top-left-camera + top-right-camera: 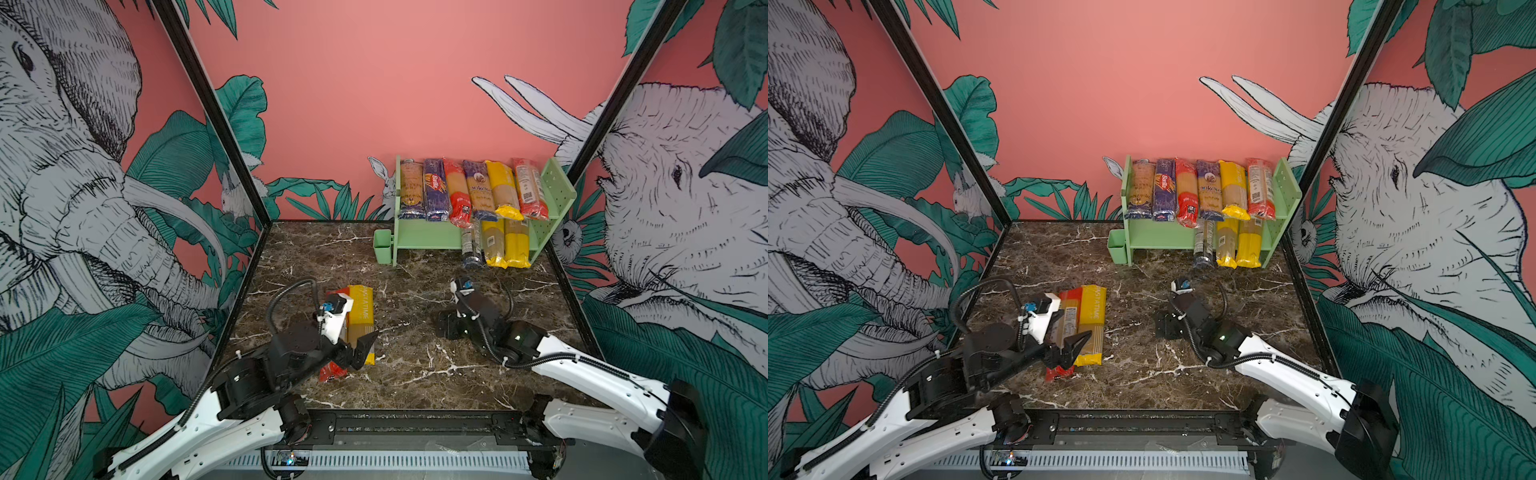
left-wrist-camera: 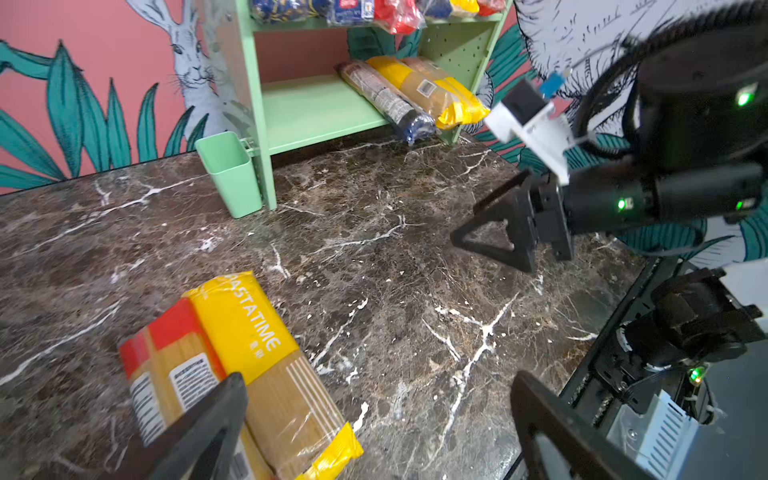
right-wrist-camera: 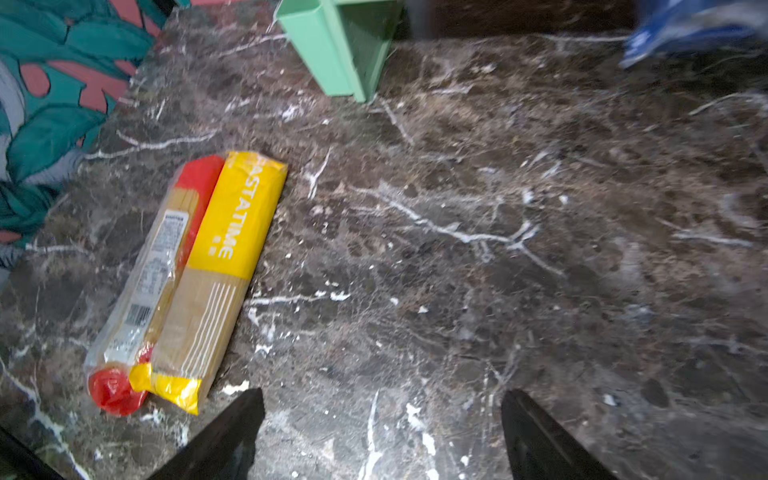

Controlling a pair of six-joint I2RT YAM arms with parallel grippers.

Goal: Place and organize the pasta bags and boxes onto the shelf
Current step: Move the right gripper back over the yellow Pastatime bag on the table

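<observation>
The yellow pack (image 3: 224,257) and red pack (image 3: 166,270) lie touching on the table (image 1: 415,328), far from the shelf (image 1: 428,239). The left gripper (image 2: 378,378), open over them, hides part of both. The right gripper (image 3: 380,395) is open, empty.

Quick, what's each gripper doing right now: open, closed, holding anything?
Left gripper: open, holding nothing, poised over the yellow pasta pack.
Right gripper: open, holding nothing.

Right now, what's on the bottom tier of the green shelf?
Three spaghetti packs at its right end: one dark blue-ended pack, two yellow-ended packs. The rest is bare. Upper-tier packs cover their far ends in both top views.
</observation>
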